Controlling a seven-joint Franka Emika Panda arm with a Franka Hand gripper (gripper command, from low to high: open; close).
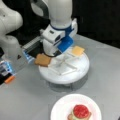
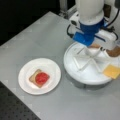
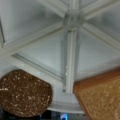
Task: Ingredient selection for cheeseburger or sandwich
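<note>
Front view: my gripper (image 1: 51, 53) hangs over the segmented tray (image 1: 75, 75) beside the bread square (image 1: 42, 60); cheese (image 1: 78, 50) lies opposite. Sandwich (image 2: 39, 78) sits on the plate (image 2: 53, 67). Wrist view: patty (image 3: 23, 96) left, bread right. Cannot tell fingers' state; best centre squarely before descending.

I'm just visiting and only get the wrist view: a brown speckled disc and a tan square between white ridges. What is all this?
Observer: They lie in a round white tray. The tool hangs over it, nearest the bread square.
Operator: Any other food there?
Observer: An orange cheese square lies in another compartment.
Operator: Anything made yet?
Observer: On a white plate beside the tray sits a part-built sandwich, with a red tomato disc on top.
</note>
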